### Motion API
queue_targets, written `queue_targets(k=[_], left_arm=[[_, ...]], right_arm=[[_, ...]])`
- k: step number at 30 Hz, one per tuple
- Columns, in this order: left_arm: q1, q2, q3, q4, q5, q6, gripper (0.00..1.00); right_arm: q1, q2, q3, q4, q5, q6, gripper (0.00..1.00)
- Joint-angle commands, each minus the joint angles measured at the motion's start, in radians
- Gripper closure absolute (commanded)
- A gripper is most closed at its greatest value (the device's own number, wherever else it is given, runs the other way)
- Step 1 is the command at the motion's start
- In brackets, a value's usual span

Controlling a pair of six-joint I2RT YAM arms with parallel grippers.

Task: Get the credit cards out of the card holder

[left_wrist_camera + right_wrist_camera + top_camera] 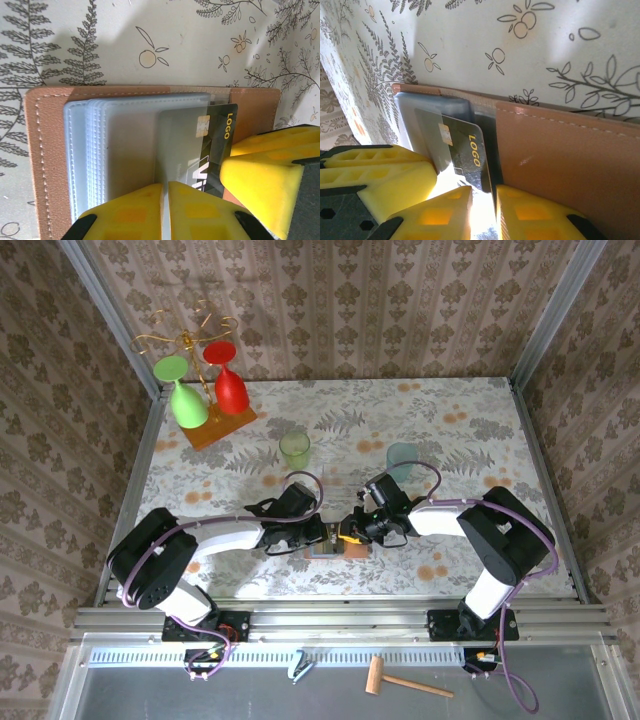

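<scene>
The card holder [45, 150] lies open on the flowered table near its front edge [330, 552], salmon-pink outside [560, 155], with translucent grey-blue pockets. A dark credit card [220, 130] marked LOGO sticks partway out of a pocket [465, 145]. My left gripper [165, 187] is shut on the edge of a pocket sheet [318, 532]. My right gripper [484, 192] is slightly open at the card's free end [350, 532]. One of its yellow fingers [260, 175] shows at the right of the left wrist view.
A green cup [295, 448] and a pale blue cup [402, 458] stand behind the grippers. A wire rack on an orange base [220, 425] holds a green and a red glass at the back left. A wooden mallet [385, 678] lies below the table rail.
</scene>
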Motion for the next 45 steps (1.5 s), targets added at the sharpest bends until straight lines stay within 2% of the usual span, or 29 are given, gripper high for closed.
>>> queue_targets(k=[1,7,19,37,45], left_arm=[[0.001,-0.003,-0.017,-0.030,-0.014,0.004,0.88],[0.001,-0.003,-0.017,-0.031,-0.015,0.003,0.87],[0.002,-0.003,-0.018,-0.030,-0.016,0.003,0.87],[0.001,-0.005,-0.022,-0.031,-0.019,0.001,0.87],[0.001,-0.007,-0.017,-0.034,-0.017,0.003,0.87]], right_arm=[[-0.004,0.027,-0.008,0.034,-0.043,0.015,0.81],[-0.004,0.036,-0.015,0.053,-0.050,0.022,0.82],[-0.009,0.002,-0.018,0.003,-0.010,0.003,0.94],[-0.033,-0.120,0.011,-0.260,0.108,-0.136,0.95],[-0.036,-0.164,0.007,-0.304,0.149,-0.152,0.95]])
